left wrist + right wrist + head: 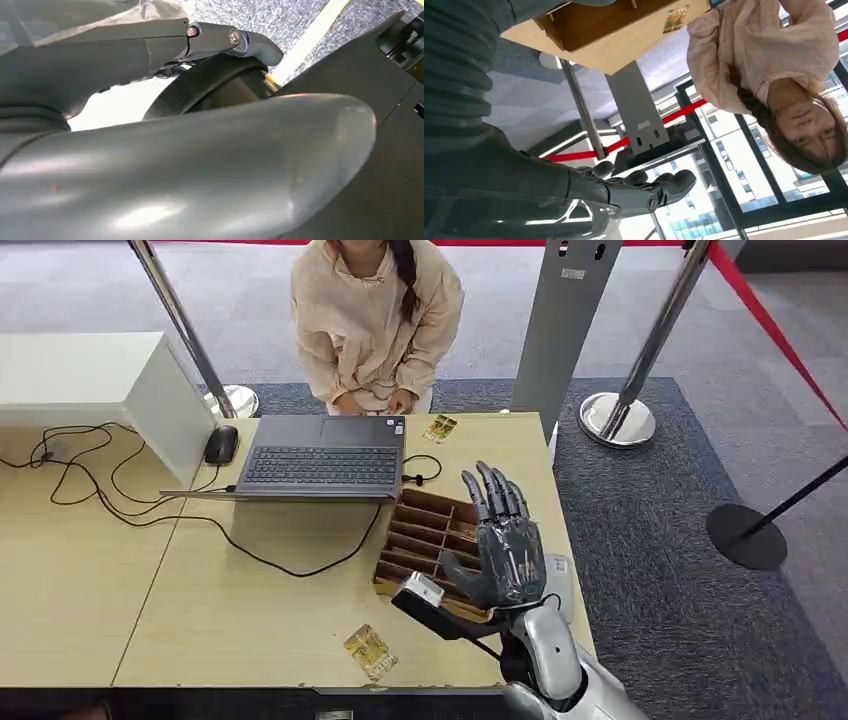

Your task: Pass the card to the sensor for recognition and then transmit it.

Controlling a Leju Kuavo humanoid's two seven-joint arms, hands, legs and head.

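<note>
Your right hand (505, 540) is hovering over the wooden divider tray (425, 530), fingers spread and holding nothing. One card (369, 650) is lying near the bench (250, 620) front edge, another card (440, 427) by the laptop (322, 458). You're likely pre-grasp; next, lower onto the near card.

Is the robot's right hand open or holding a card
Open. In the head view the right hand is raised above the wooden tray, fingers spread, holding nothing. Two cards lie on the table.

Two cards (369, 651) (440, 428), one laptop (322, 457), one mouse (221, 444), one wooden divided tray (425, 535), one person (372, 320).
</note>
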